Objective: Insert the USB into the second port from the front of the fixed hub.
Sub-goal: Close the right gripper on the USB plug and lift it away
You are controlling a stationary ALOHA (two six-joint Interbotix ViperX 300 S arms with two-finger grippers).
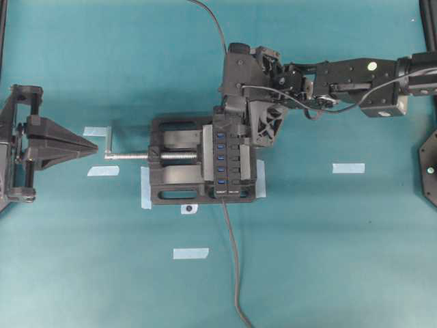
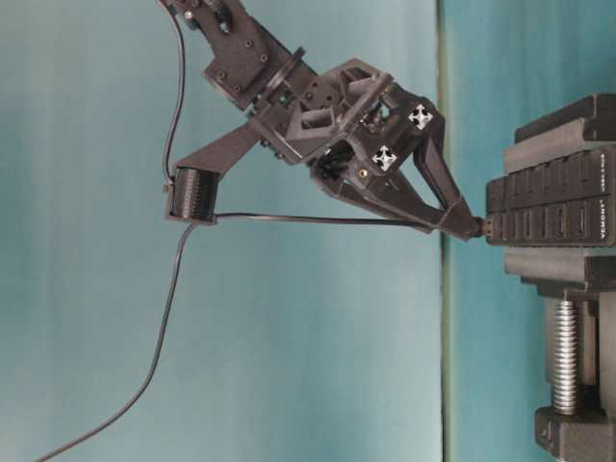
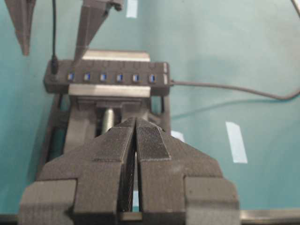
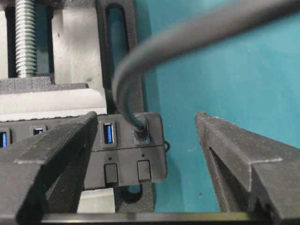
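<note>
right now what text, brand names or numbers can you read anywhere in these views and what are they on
"VEMONT": white print on the end of the hub, read in the table-level view; the smaller characters after it are too small to read.
White cross-like marks on the right gripper: signs only, no lettering.
Nothing legible on the vise, the USB or the tape strips.
</note>
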